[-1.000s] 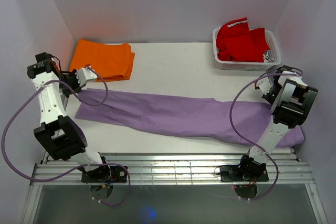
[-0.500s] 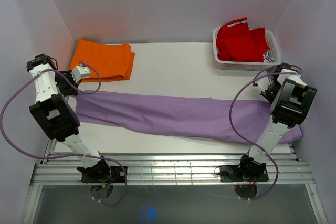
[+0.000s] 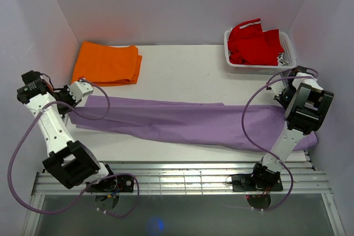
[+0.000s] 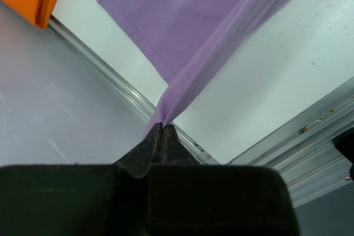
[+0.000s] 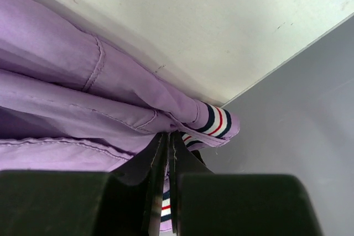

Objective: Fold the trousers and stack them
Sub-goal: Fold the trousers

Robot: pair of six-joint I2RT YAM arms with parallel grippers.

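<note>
**A:** Where are the trousers?

**B:** The trousers [image 3: 182,122] lie stretched out across the desk [image 3: 182,75]. In the overhead view they run from 9 o'clock to about 4 o'clock, leg ends on the left and waist on the right.

**A:** And the left end effector?

**B:** The left end effector [image 4: 161,128] is clamped shut on a leg hem at 9 o'clock. The lilac fabric runs in a taut ridge up to its tips.

**A:** The right one?

**B:** The right end effector [image 5: 168,136] is at 3 o'clock, closed on the waist. It pinches the cloth just beside a navy, red and white striped band [image 5: 213,121].

**A:** Anything else on the desk?

**B:** A folded orange garment [image 3: 108,63] lies at 10 o'clock, near the leg ends but apart from them. A white basket [image 3: 259,69] at 2 o'clock holds a red garment [image 3: 254,41].
</note>
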